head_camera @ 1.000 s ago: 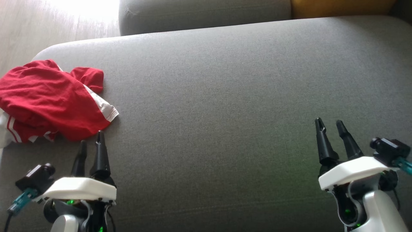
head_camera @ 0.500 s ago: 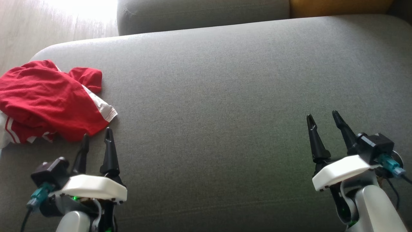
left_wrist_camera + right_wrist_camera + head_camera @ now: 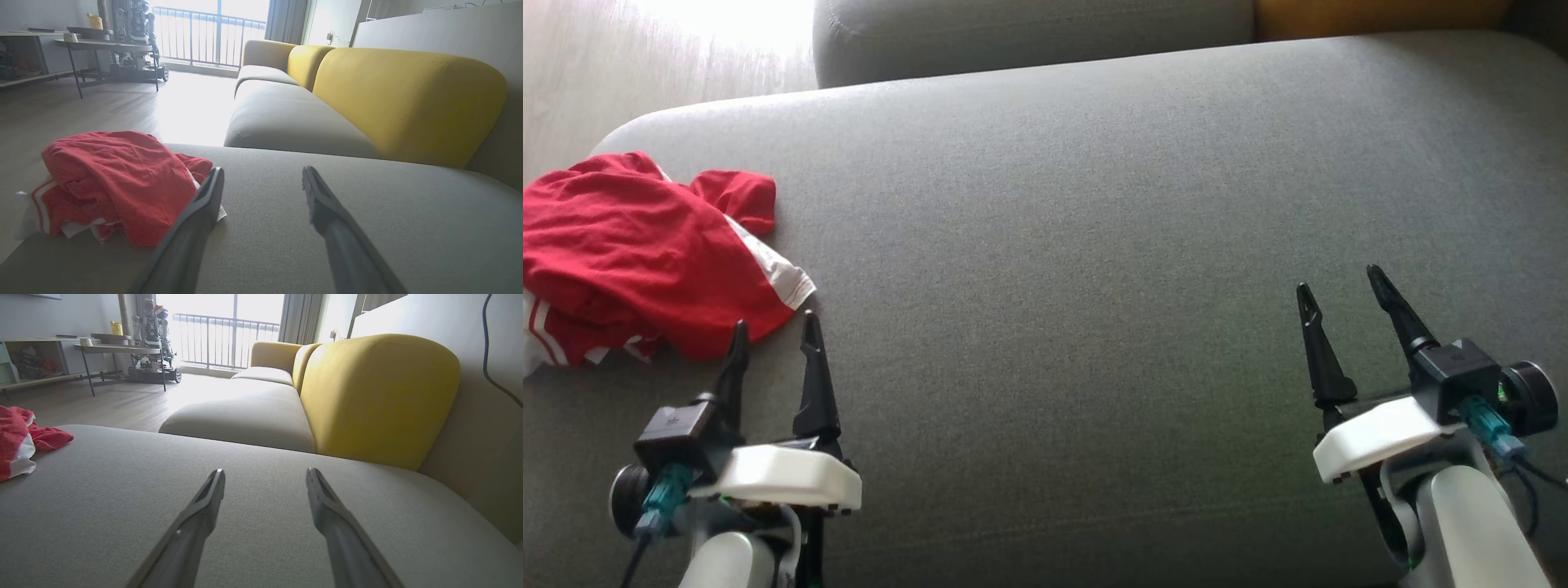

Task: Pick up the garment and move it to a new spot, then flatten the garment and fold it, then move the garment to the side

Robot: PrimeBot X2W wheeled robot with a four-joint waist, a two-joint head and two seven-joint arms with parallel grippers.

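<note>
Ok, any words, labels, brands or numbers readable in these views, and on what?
None readable.
Red garment: white stripes, no lettering visible.
Black camera block beside the left hand: a small pale mark, too small to read.
Things on the far table: too blurred to read.

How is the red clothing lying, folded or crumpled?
Crumpled: the red garment lies in a bunched heap, with white trim poking out.

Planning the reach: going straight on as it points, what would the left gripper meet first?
Probably the red garment: one finger of the left gripper lines up with its near edge; the other faces bare sofa cushion.
</note>
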